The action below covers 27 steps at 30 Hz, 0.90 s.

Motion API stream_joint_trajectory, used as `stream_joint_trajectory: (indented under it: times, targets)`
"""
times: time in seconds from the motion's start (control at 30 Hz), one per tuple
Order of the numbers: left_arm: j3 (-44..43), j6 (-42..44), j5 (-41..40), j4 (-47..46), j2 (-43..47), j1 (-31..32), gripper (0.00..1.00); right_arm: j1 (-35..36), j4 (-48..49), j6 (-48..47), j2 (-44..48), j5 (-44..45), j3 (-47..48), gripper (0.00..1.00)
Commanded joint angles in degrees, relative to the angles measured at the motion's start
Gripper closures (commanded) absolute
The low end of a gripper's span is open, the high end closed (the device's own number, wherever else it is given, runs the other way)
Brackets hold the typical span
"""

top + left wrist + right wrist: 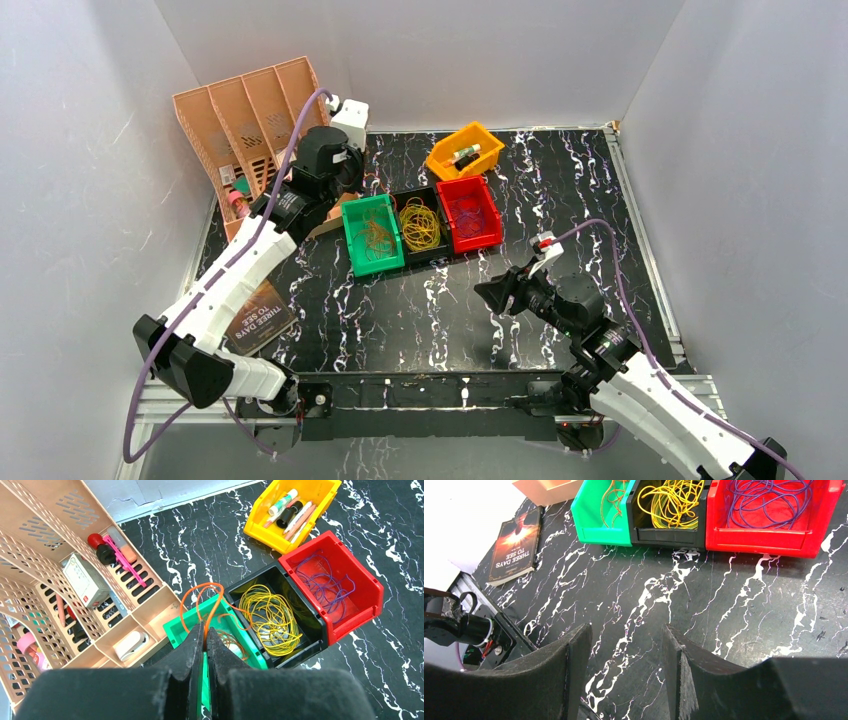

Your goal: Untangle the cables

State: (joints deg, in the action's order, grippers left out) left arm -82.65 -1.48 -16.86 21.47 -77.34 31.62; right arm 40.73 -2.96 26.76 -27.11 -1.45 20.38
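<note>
Three bins stand in a row. The green bin (372,262) holds orange cables (377,237), the black bin (310,625) holds yellow cables (270,617), and the red bin (367,592) holds purple cables (325,585). My left gripper (205,632) hangs over the green bin's back-left corner, shut on an orange cable (212,587) that loops up from the bin. My right gripper (626,630) is open with nothing between its fingers. It hovers low over the bare marble table, well in front of the bins, and shows as black fingers in the top view (495,295).
A tan slotted organizer rack (245,120) with small items lies at the back left, close to my left wrist. A yellow bin (465,150) with pens sits behind the row. A book (258,315) lies near the left arm's base.
</note>
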Motion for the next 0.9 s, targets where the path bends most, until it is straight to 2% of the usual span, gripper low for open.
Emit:
stream_joint_trajectory:
  times: [0.0,0.4,0.87]
  targets:
    - [0.92,0.24,0.35,0.0,1.01,-0.68,1.0,-0.07,2.61,-0.11,0.03,0.8,1.55,0.38]
    - [4.49,-0.37,0.85,0.23,1.86,-1.34,1.0,-0.11,3.26,0.5,-1.42,0.33,1.46,0.38]
    - [8.9,-2.02,7.29,-1.14,-4.57,-3.03,1.0,-0.11,2.55,1.53,-1.11,0.05,0.96,0.37]
